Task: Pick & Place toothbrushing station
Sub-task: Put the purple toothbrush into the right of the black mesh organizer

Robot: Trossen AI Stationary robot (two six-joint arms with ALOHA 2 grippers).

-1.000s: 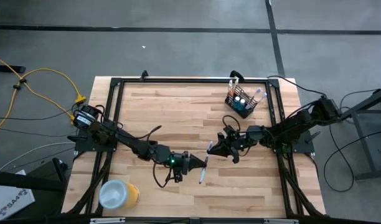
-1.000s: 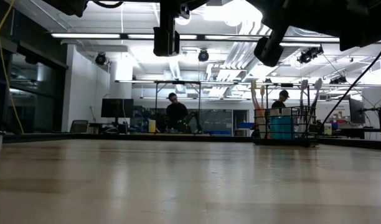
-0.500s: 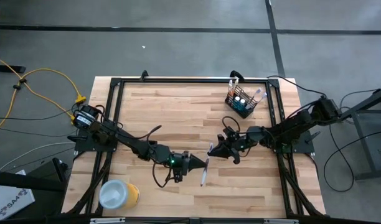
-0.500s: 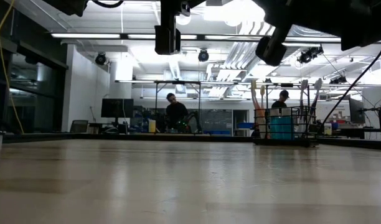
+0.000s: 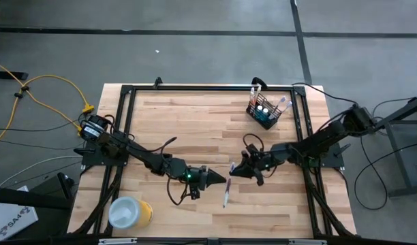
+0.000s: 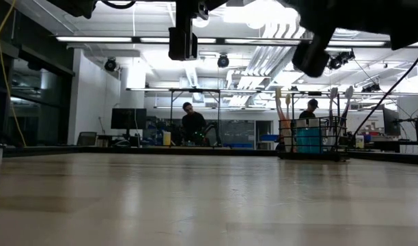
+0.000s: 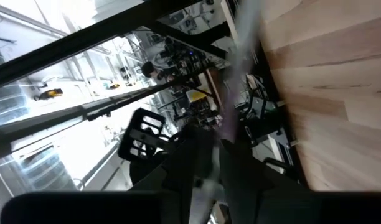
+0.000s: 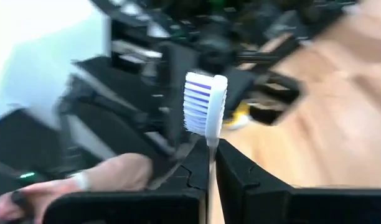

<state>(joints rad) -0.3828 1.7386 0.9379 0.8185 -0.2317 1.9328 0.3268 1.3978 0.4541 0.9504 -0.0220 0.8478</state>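
Note:
A pale toothbrush [image 5: 227, 194] hangs in the air over the table's middle, between my two grippers. Its white and purple bristle head [image 8: 205, 102] sticks out past my right gripper [image 8: 209, 163], which is shut on it. My right gripper [image 5: 234, 170] reaches in from the right. My left gripper [image 5: 221, 181] reaches in from the left, and the brush's handle [image 7: 231, 93] passes between its fingers as a pale blur. The black wire-mesh holder [image 5: 264, 112], with more brushes and blue tubes in it, stands on the table at the far right. My right gripper pinches the toothbrush's thin neck [image 8: 210, 146], just below the head, between its two fingers. The head stands clear beyond the fingertips, and the brush is lifted off the table. My left gripper has the handle [image 7: 210, 186] between its two fingers, which come level from the table's left and lie across it. The contact itself is blurred.
A yellow cylinder with a white top [image 5: 130, 212] lies near the table's front left corner. A black frame [image 5: 208, 88] runs around the wooden tabletop. People stand in the room beyond the table in the low view.
My right gripper has shifted a little toward the table's near edge. The toothbrush has gone with it, a short way toward the near right past my left gripper's fingers. My left gripper has kept still.

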